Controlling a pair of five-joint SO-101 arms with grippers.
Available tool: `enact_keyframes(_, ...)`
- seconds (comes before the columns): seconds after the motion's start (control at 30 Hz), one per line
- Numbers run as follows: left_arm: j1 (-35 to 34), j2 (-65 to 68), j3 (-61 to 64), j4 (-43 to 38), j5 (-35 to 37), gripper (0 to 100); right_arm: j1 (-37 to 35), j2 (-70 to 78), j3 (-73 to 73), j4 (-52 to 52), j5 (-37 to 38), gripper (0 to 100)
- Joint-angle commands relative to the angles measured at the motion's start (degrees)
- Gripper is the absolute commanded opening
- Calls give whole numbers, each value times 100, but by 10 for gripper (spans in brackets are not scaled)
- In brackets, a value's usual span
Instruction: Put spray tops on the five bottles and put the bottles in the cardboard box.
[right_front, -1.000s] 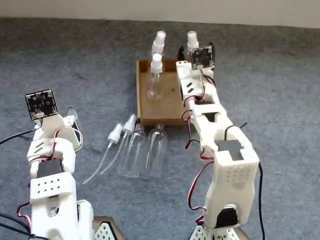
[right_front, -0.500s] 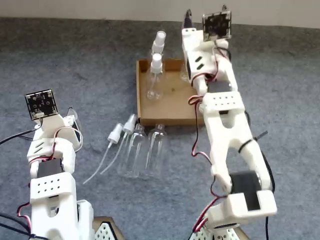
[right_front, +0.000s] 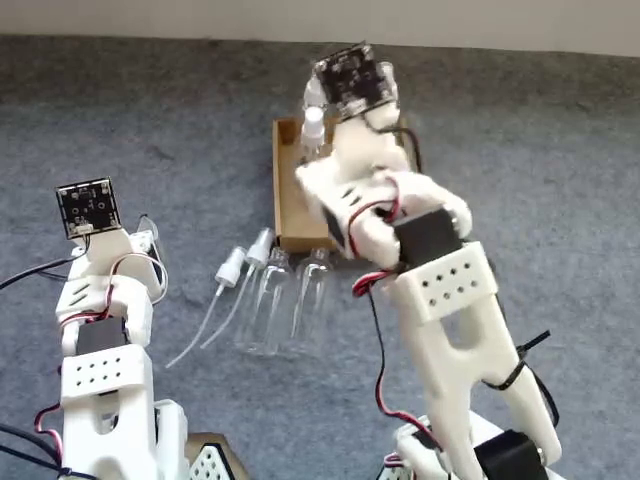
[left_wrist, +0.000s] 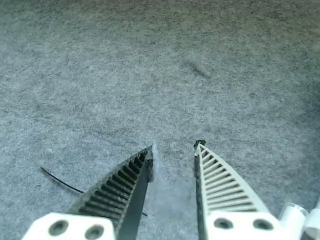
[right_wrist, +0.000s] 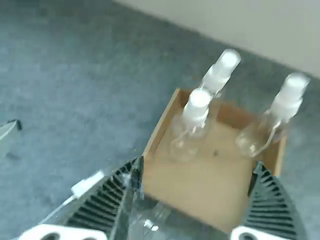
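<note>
The right gripper hung wide open and empty above the cardboard box holding capped bottles, two uncapped bottles lay just outside it, and the left gripper, slightly open, gripped nothing

Grey, finely speckled carpet right across, with a pale wall strip along the far edge. The cardboard box is plain tan-brown. The boxed bottles are clear glassy with white caps, the loose bottles on the carpet are clear too, and the loose spray tops are white. The arms are white with black blocks and red and black wires. On the left gripper, one ribbed finger is black and the other white.
</note>
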Motion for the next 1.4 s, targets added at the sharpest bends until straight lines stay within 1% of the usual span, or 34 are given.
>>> enact_keyframes(0.0,101,-13,-22,-105,-79,134,-593,-198,242,505,-624,275)
enact_keyframes(0.17,101,-13,-22,-105,-79,134,-1051,-189,1385,488,-1459,275)
enact_keyframes(0.23,101,-13,-22,-105,-79,134,-1095,-198,1868,242,-1820,275)
enact_keyframes(0.3,101,-13,-22,-105,-79,134,-1077,-189,2343,-31,-2022,275)
enact_keyframes(0.57,101,-13,-22,-105,-79,134,-1068,-189,3899,-1323,-2075,275)
enact_keyframes(0.77,101,-13,22,-97,-79,133,-980,-189,4576,-1481,-2075,275)
enact_keyframes(0.87,110,-13,22,-97,-79,133,-708,-189,4743,-1473,-2075,273)
enact_keyframes(0.93,110,-13,22,-97,-79,133,-479,-215,4901,-1464,-2075,243)
enact_keyframes(1.0,110,-13,22,-97,-79,133,-171,-259,5121,-1464,-2048,170)
enact_keyframes(1.1,110,-13,31,-97,-79,133,382,-259,5367,-1464,-2031,24)
enact_keyframes(1.13,110,-13,31,-97,-79,133,602,-259,5437,-1455,-2031,0)
enact_keyframes(1.2,136,-13,31,-97,-79,133,1033,-259,5560,-1323,-2031,14)
enact_keyframes(1.27,242,-13,31,-97,-79,133,1455,-268,5578,-989,-1978,3)
enact_keyframes(1.3,277,-13,31,-97,-79,133,1657,-268,5552,-778,-1758,3)
enact_keyframes(1.33,295,-13,31,-97,-79,133,1868,-268,5560,-514,-1327,3)
enact_keyframes(1.37,295,-13,31,-97,-79,133,2105,-268,5552,-242,-695,4)
